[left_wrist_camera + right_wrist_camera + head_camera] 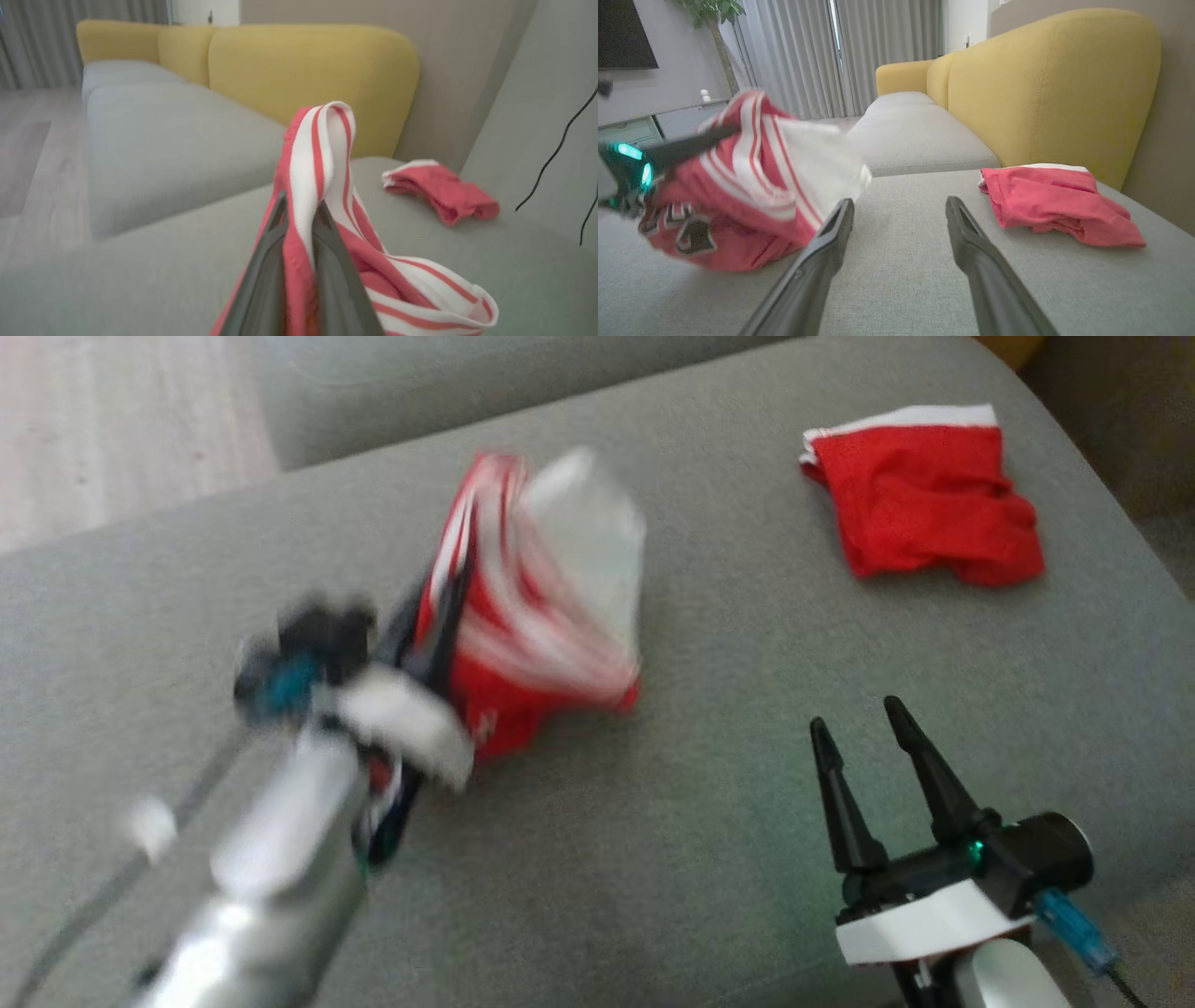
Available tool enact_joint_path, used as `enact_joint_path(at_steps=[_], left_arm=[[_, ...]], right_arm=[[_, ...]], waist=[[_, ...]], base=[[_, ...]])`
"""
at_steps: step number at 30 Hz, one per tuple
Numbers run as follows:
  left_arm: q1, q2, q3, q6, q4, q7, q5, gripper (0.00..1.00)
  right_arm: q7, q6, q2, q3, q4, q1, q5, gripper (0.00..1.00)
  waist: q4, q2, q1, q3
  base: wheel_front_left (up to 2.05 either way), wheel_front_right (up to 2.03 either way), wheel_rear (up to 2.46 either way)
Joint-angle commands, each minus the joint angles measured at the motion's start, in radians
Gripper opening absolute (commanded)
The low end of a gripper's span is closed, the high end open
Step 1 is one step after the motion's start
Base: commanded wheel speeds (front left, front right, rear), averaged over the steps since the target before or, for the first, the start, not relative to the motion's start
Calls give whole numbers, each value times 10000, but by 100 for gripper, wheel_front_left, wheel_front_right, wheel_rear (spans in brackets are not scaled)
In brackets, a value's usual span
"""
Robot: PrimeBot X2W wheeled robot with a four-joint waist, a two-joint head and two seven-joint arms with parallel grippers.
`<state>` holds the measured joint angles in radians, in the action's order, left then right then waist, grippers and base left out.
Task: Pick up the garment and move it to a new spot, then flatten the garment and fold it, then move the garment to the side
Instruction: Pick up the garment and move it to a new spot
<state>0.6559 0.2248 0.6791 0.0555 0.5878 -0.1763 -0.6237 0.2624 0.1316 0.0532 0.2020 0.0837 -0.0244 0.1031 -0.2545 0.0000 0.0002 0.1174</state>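
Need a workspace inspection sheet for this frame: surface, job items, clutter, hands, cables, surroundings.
Surface: grey sofa cushion, bare between the garments.
Job's things: striped red-and-white garment, bunched, one end lifted; motion-blurred in the head view.
Clutter: folded red garment, lying at the far right, apart from both hands.
Hands: left hand shut on the striped garment's edge; right hand open, empty, over the cushion.
Cables: black cable against the wall; blue-plug lead at the right wrist.
Surroundings: yellow backrest, grey curtains, wood floor.

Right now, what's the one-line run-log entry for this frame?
left gripper: shut on striped garment | right gripper: open, empty | red garment: lying on sofa
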Motion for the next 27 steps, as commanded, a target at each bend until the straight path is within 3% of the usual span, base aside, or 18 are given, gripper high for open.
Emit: enact_joint_path(at_steps=[1, 5, 6, 8, 9, 16, 27], left_arm=[[4, 120, -338, -128, -45, -431, 82, 0], [-949, -510, -514, -111, 578, -815, 19, 2], [-1038, -634, -594, -148, 659, -836, 102, 18], [-1202, -909, -985, -269, 453, -846, 319, 64], [-1311, -993, -1179, -367, 308, -848, 516, 100], [-2674, -1247, -2042, -1012, -898, -852, 2248, 100], [-5595, -1318, -3772, -1497, -3514, -853, 3470, 100]], right_arm=[[-6, -9, -26, 343, -221, 481, 57, 100], [-6, -9, -28, 372, 13, 578, 54, 100], [-6, -9, -28, 339, 38, 575, 54, 100], [-6, -9, -28, 246, 97, 521, 24, 100], [-6, -9, -28, 208, 122, 488, 21, 100], [-6, -9, -29, -81, 364, 160, -82, 100], [-6, -9, -29, -862, 563, -446, 252, 100]], waist=[[-345, 0, -2, 384], [-308, 0, -2, 493], [-236, 0, -2, 484], [31, 0, -2, 401], [175, 0, -2, 335], [1638, 0, -2, -667], [3820, 0, -2, -1614]], base=[[0, 0, 0], [0, 0, 0], [0, 0, 0], [0, 0, 0], [0, 0, 0], [0, 0, 0], [0, 0, 0]])
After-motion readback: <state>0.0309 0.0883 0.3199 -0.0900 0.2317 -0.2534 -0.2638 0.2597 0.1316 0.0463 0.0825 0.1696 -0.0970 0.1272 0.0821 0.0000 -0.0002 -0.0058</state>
